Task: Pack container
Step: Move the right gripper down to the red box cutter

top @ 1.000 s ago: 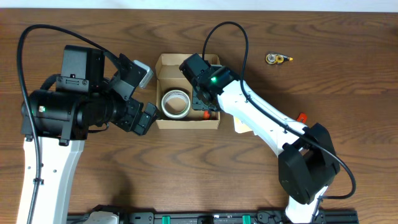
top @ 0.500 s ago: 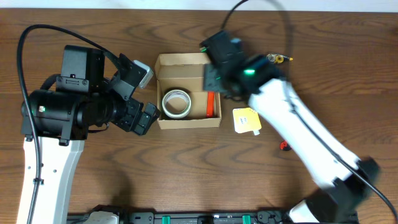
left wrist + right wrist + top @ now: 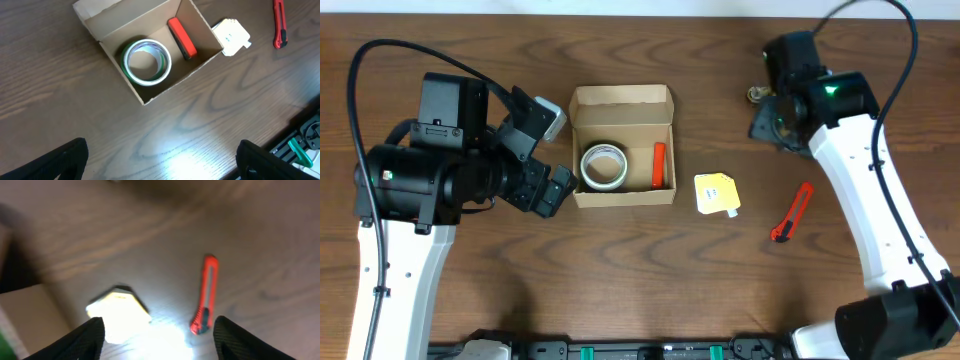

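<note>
Nearest us, our left gripper [image 3: 162, 164] hangs over the dark brown wooden table [image 3: 620, 285] beside the box. Its fingers are spread wide and grip nothing. The small tan-brown cardboard box [image 3: 620, 198] sits mid-table with its flap lid open. Inside, a white-and-green tape roll [image 3: 603, 165] lies on the left and a slim red bar-shaped object [image 3: 659, 166] lies along the right wall.

Right of the box lies a flat yellow packet [image 3: 717, 193], and further right a red utility knife [image 3: 792, 212]. Farther off, our right gripper [image 3: 162, 339] hovers with its fingers well apart and empty. Near the far edge lies a small yellowish metal item [image 3: 758, 95], possibly a key ring.
</note>
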`<state>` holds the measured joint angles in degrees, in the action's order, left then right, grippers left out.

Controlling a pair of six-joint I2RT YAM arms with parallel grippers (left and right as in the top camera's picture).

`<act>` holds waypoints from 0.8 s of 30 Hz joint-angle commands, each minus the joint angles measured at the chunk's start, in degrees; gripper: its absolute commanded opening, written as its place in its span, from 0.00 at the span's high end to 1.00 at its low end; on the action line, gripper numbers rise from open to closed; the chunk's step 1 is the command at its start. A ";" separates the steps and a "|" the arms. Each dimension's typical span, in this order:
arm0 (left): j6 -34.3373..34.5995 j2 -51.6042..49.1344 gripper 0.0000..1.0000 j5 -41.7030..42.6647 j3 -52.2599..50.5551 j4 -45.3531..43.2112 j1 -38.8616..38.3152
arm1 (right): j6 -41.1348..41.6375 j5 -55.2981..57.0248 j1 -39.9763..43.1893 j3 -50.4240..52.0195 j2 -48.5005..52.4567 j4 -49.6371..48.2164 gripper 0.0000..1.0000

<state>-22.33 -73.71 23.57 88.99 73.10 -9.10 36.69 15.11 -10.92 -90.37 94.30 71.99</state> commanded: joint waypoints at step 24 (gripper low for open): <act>-0.37 0.07 0.05 -0.20 0.79 0.17 0.09 | 5.68 -5.44 14.38 36.74 0.42 -22.32 0.29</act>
<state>-22.33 -73.71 23.57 88.99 73.12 -9.10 41.91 9.41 2.52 -55.51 94.48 51.66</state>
